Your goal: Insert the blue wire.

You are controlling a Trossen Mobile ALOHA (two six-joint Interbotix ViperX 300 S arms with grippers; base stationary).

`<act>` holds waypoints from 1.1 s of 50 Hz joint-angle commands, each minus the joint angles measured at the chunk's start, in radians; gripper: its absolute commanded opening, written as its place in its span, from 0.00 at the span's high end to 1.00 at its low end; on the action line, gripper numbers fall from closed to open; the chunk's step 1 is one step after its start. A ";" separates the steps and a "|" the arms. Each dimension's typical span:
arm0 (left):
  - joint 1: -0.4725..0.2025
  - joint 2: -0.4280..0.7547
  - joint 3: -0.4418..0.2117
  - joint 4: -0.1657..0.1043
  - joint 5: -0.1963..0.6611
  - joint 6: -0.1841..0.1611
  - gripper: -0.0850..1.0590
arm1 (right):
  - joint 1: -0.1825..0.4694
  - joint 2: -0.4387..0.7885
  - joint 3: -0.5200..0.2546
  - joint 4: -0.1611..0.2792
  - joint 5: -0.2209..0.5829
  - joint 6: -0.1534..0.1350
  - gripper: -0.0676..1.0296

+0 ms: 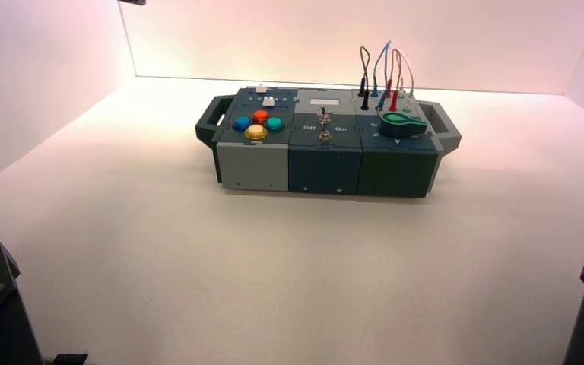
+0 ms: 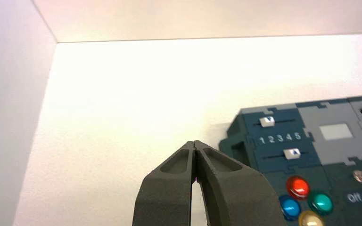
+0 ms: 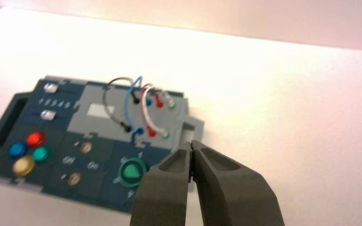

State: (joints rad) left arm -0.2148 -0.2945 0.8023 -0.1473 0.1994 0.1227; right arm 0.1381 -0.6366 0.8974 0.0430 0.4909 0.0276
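The blue wire (image 3: 128, 99) arches as a light-blue loop over the socket panel at the right rear of the box (image 1: 327, 163). Both of its dark-blue plugs stand at that panel, one (image 3: 139, 132) in the row nearer the knob, the other in the far row. In the high view the blue wire (image 1: 381, 62) rises between a black and a red wire. My right gripper (image 3: 191, 142) is shut and empty, hovering off the box's right end, well short of the wires. My left gripper (image 2: 194, 142) is shut and empty, off the box's left rear corner.
A black wire (image 3: 106, 96), a red wire (image 3: 143, 106) and a white wire flank the blue one. A green knob (image 3: 131, 170) sits in front of the sockets. Coloured buttons (image 1: 256, 124), two toggle switches (image 1: 324, 122) and two white sliders (image 2: 267, 121) fill the rest. White walls enclose the table.
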 commanded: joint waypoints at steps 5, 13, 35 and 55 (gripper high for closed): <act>-0.060 0.009 -0.074 -0.021 0.137 0.000 0.95 | 0.098 -0.003 -0.095 0.009 0.149 -0.003 0.96; -0.106 0.040 -0.109 -0.046 0.245 0.003 0.95 | 0.143 0.017 -0.149 0.018 0.258 -0.003 0.96; -0.183 0.123 -0.173 -0.072 0.423 0.021 0.95 | 0.147 0.071 -0.169 0.051 0.400 -0.003 0.95; -0.199 0.245 -0.252 -0.106 0.420 0.020 0.95 | 0.149 0.150 -0.178 0.081 0.356 -0.003 0.67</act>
State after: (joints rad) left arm -0.4080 -0.0506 0.5860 -0.2500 0.6259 0.1381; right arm 0.2823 -0.4924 0.7440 0.1150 0.8636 0.0261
